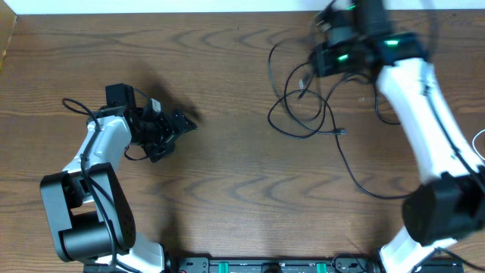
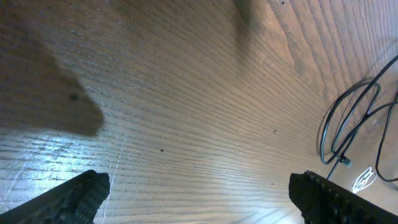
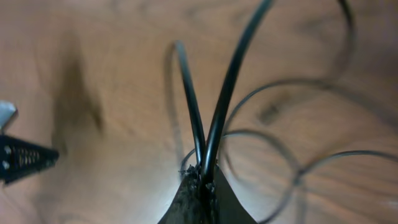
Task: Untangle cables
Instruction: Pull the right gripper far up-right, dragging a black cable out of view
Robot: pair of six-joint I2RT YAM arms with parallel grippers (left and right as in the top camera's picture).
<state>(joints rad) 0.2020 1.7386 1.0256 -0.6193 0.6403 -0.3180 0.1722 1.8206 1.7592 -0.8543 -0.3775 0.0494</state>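
The black cables (image 1: 303,102) lie in loose overlapping loops at the far right of the table, and one strand (image 1: 356,178) trails toward the front. My right gripper (image 1: 324,30) hangs above them, blurred. In the right wrist view it (image 3: 204,182) is shut on two black cable strands (image 3: 217,106) that rise from between its jaws. My left gripper (image 1: 173,125) sits at the left, well apart from the cables. Its fingers (image 2: 78,198) stand wide open over bare wood. The cable loops (image 2: 348,118) and a small white loop (image 2: 364,180) show at the right edge of the left wrist view.
The wooden table (image 1: 227,174) lies between the two arms. Thick black arm cables (image 1: 83,110) run by the left arm. A dark ridged part (image 3: 22,158) shows at the left edge of the right wrist view.
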